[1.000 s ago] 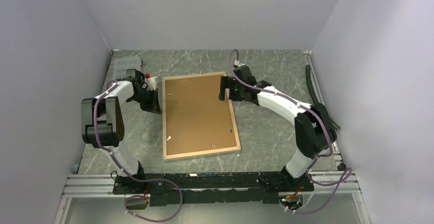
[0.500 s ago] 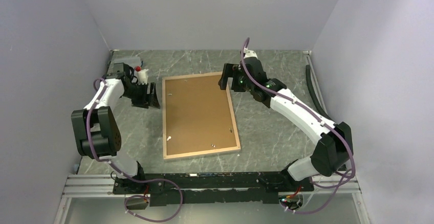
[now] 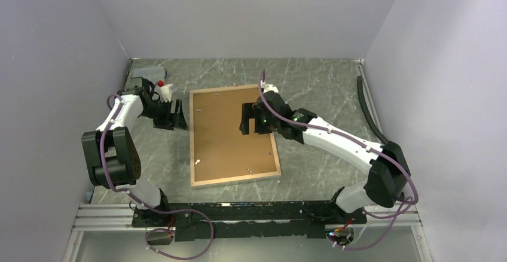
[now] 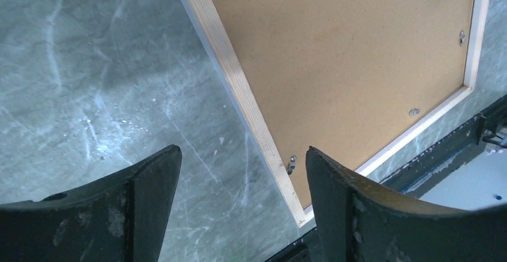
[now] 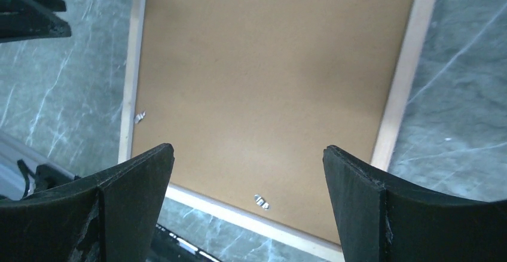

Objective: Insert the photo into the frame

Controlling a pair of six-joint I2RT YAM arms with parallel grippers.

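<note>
Frame (image 4: pixel 239 88) back-up | left claw (image 4: pixel 242 154) spread beside it | right claw (image 5: pixel 248 149) spread over it

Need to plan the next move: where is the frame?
Top view: the frame lies back-up on the table, left gripper just off its left edge, right gripper over its far half.

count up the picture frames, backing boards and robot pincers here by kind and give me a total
light wood rectangular picture frame, back side up: 1
flat brown backing board set in it: 1
black two-finger pincers: 2, the left pincer and the right pincer, both open and empty
total: 4
</note>
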